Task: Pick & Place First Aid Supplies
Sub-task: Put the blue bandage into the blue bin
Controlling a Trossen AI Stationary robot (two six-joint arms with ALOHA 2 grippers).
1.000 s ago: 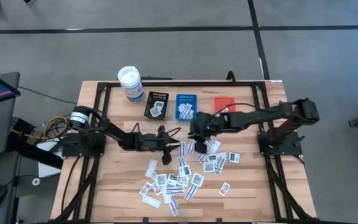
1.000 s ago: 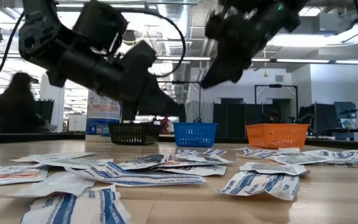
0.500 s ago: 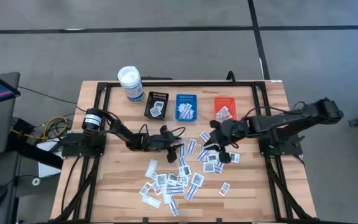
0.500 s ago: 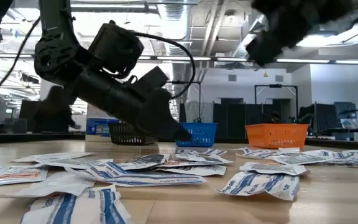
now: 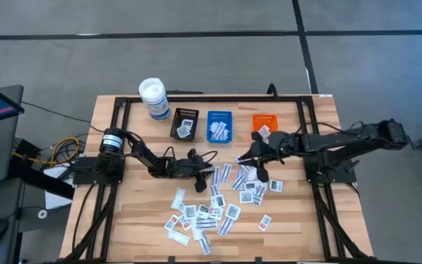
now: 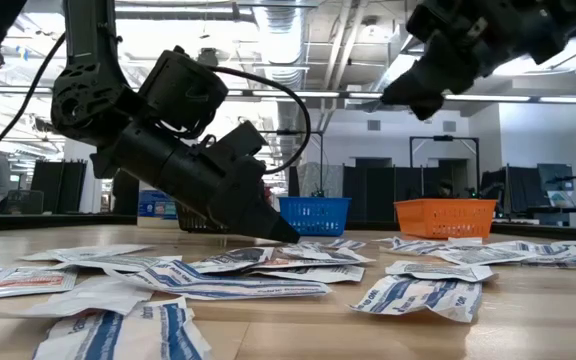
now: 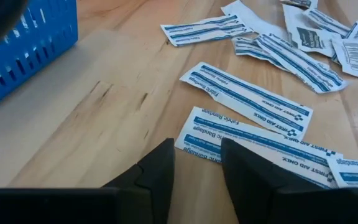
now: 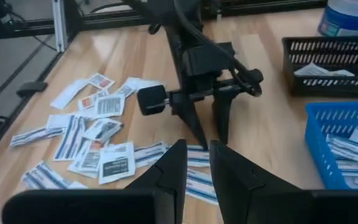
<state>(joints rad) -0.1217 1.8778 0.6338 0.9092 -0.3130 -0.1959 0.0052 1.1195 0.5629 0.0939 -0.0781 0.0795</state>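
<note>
The first aid supplies [image 5: 205,209] are many small white packets strewn over the middle and near part of the table. My left gripper [image 5: 208,170] is low at the pile's far-left fringe. In the left wrist view it is open [image 7: 196,152], and its fingers stand on either side of one end of a blue-striped "Fabric Bandage" packet [image 7: 253,146]. My right gripper [image 5: 246,158] hangs high above the packets in front of the orange tray [image 5: 264,123]. Its fingers [image 8: 197,152] are narrowly apart, with nothing between them. My left gripper [image 6: 286,237] slants down from the table's left, with its tips at table level. Its open fingers [image 7: 160,162] straddle the bandage packet's end [image 7: 199,134], which lies flat on the wood. I cannot tell whether they touch it.
A black tray [image 5: 185,125], a blue tray [image 5: 219,126] and the orange tray stand in a row at the far side, each with packets inside. A white canister [image 5: 153,99] stands at the far left. Bare wood lies between the trays and the pile.
My left gripper has come down from above the table, and its tips are now at the packets. My right gripper has swung from beside the blue tray toward the table's right and has stayed high.
</note>
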